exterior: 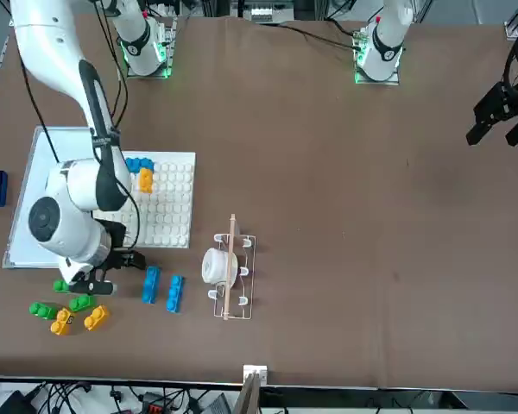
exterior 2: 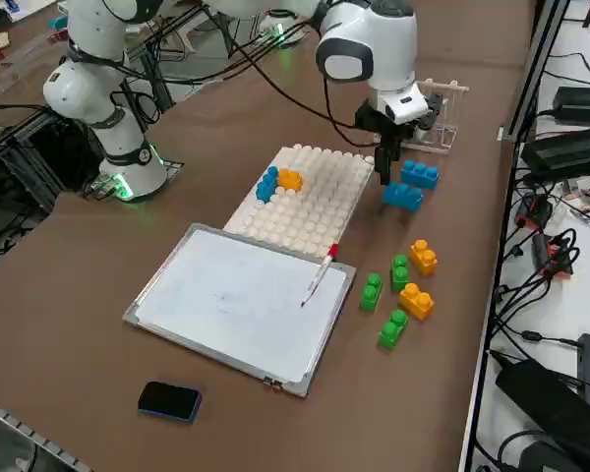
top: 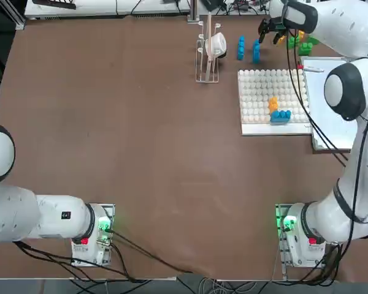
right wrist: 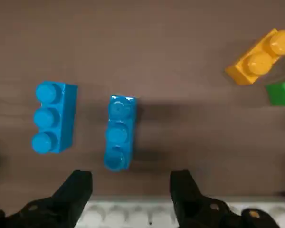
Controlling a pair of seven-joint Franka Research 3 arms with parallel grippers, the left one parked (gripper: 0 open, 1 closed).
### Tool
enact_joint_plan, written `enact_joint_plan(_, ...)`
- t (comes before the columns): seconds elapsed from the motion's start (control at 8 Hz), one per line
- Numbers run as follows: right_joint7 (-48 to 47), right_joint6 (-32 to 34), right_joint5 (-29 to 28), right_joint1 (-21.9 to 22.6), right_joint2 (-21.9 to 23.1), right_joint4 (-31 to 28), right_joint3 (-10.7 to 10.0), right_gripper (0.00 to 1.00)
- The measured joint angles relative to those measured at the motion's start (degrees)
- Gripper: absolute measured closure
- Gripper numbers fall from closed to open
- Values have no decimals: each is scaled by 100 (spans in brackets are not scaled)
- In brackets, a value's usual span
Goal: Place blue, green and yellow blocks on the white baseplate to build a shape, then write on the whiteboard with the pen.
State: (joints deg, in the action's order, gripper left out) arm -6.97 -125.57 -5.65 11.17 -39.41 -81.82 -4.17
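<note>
Your right gripper (right wrist: 130, 183), jaws spread empty above the nearer blue brick (right wrist: 119, 131), may nudge its twin (right wrist: 53, 117) if off-centre.

The top view looks straight down on the table (top: 141, 153); the front view faces the robot; the right side view looks diagonally. The wrist view sits close above two blue blocks (right wrist: 118, 132), shared with all views.

Even bright light from above gives soft shadows (slightly blurred) beside the glossy blue studded brick (right wrist: 118, 132).
</note>
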Motion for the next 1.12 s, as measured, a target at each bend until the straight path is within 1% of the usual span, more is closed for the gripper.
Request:
enact_joint_plan(0.38,-393,-126,-4,13,-430,458,-1,1)
enact_joint_plan(0.5,-456,-221,-5,23,-572,544,0,5)
enact_joint_plan(0.75,-504,-379,-6,50,-808,596,0,10)
enact_joint_plan(0.88,-581,-396,-25,64,-871,611,0,15)
enact_joint_plan(1.12,-672,-401,-45,76,-907,630,0,18)
